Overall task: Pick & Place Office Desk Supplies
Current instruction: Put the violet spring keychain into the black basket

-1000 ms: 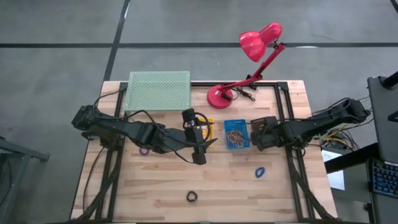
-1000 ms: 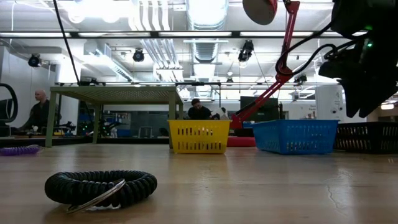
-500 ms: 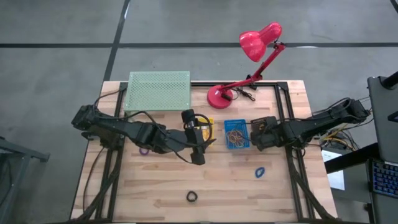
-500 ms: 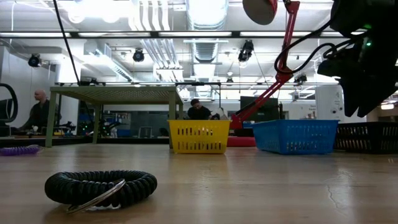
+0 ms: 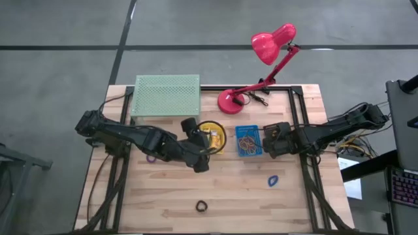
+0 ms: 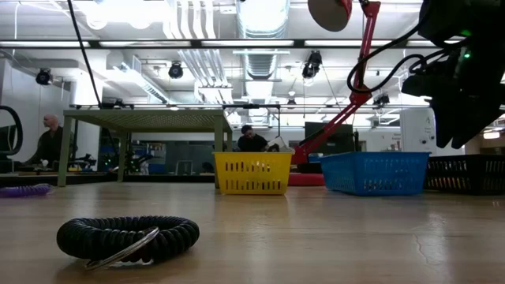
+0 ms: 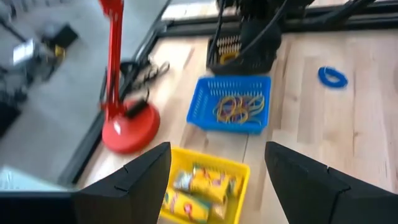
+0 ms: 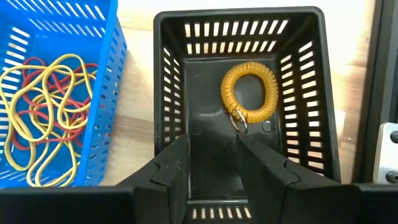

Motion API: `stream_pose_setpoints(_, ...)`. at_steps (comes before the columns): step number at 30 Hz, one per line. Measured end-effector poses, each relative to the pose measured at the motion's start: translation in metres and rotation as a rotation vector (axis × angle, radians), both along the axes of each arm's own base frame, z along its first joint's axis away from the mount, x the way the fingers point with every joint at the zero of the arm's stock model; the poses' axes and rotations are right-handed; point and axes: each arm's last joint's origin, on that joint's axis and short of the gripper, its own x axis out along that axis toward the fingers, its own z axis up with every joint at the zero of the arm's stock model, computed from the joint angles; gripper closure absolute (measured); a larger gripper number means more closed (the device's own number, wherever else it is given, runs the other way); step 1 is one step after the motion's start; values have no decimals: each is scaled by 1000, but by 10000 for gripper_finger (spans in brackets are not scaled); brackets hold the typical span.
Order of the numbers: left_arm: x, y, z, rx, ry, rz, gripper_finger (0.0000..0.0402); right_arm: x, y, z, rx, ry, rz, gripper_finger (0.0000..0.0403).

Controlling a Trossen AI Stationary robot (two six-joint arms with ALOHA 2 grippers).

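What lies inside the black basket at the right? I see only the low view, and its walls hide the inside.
Observer: The black basket holds one yellow coil wristband.
Operator: And what is in the blue basket?
Observer: The blue basket holds yellow and red rubber bands.
Operator: Where is the left end effector?
Observer: The left end effector hangs open above the yellow basket, which holds yellow packets.

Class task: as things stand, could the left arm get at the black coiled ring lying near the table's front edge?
Probably yes: the left gripper stands open, and only bare table lies between it and the black coiled ring.
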Motion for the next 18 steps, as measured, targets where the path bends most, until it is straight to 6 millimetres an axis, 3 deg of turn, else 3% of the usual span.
stream_pose_setpoints(9,-18,6,-14,-162,79,242,136,1,0,0,1,-6,0,266)
stream_pose_setpoints(18,-37,7,-34,-445,151,569,136,1,0,0,3,-14,0,278)
